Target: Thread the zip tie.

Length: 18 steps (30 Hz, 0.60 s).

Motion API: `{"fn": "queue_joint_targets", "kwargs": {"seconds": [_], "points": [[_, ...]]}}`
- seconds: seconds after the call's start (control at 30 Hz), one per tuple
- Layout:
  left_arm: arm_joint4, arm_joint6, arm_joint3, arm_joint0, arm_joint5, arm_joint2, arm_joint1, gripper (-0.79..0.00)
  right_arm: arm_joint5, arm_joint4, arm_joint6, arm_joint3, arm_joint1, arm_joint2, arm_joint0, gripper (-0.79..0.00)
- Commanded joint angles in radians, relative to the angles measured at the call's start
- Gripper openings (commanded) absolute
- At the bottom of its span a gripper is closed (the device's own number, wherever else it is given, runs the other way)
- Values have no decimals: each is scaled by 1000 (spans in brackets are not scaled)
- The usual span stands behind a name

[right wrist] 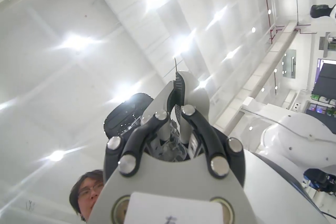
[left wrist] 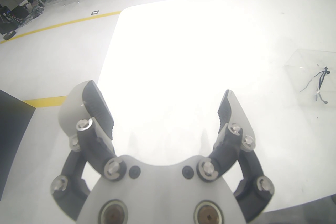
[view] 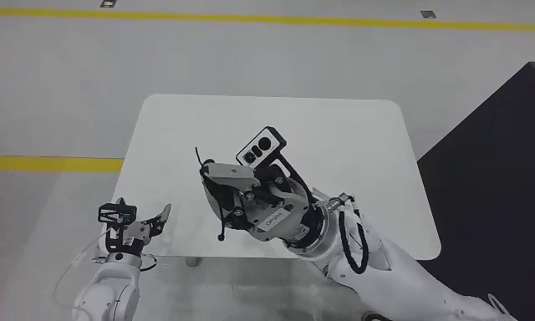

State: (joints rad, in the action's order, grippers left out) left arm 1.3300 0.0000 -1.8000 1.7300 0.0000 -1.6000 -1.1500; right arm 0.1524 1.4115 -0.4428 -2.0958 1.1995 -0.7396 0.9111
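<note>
We see the right pincer [right wrist: 176, 79] clenched on a thin black zip tie [view: 221, 227], held above the middle of the white desk [view: 351, 137]. The left pincer [left wrist: 158, 88] is spread wide, gripping nothing, over the desk's near left corner. A clear box [left wrist: 296, 62] holding thin strands stands well apart from it.
</note>
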Motion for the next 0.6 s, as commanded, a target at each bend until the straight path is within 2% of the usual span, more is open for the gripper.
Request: {"fn": "queue_joint_targets", "kwargs": {"seconds": [0.0, 0.1, 0.3, 0.4, 0.57], "points": [[0, 0, 0, 0, 0, 0, 0, 0, 11, -37, -2, -6, 4, -13, 0, -785], [0, 0, 0, 0, 0, 0, 0, 0, 60, -272, 36, 4, 6, -29, -11, -785], [0, 0, 0, 0, 0, 0, 0, 0, 101, -449, 93, 6, 30, 12, -16, -785], [0, 0, 0, 0, 0, 0, 0, 0, 111, -481, 104, 4, 44, 39, -24, -785], [0, 0, 0, 0, 0, 0, 0, 0, 111, -481, 104, 4, 44, 39, -24, -785]]}}
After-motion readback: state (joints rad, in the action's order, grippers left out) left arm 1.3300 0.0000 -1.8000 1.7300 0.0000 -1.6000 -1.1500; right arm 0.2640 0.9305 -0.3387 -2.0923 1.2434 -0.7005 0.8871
